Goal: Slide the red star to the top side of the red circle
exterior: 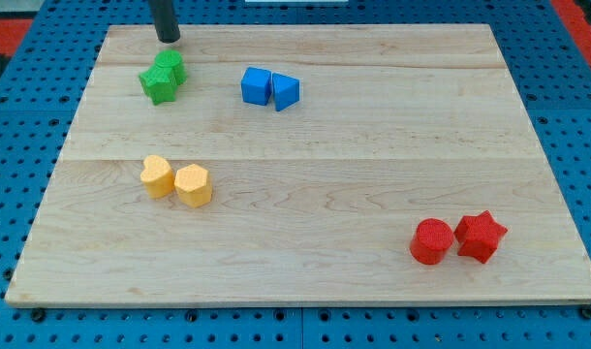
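The red star (482, 236) lies near the view's bottom right, touching the right side of the red circle (432, 241). My tip (169, 39) is at the view's top left, just above the green blocks and far from both red blocks.
A green star (159, 85) and a green cylinder (171, 66) sit together at the top left. A blue cube (256, 85) and a blue triangle (285, 92) touch at top centre. A yellow heart (157, 176) and a yellow hexagon (193, 184) touch at the left. The wooden board (315, 174) lies on a blue pegboard.
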Tool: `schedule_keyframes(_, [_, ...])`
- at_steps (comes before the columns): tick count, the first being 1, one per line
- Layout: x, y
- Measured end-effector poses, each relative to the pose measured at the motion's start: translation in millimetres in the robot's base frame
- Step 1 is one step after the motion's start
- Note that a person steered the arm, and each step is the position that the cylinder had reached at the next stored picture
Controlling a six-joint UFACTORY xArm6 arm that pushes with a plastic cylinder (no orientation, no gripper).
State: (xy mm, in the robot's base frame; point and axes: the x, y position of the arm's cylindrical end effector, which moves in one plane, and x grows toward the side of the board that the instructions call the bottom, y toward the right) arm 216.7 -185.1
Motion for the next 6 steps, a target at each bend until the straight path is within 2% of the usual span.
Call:
schedule_keyframes(5, [0.0,17.7])
schedule_keyframes(6, [0.1,87.7])
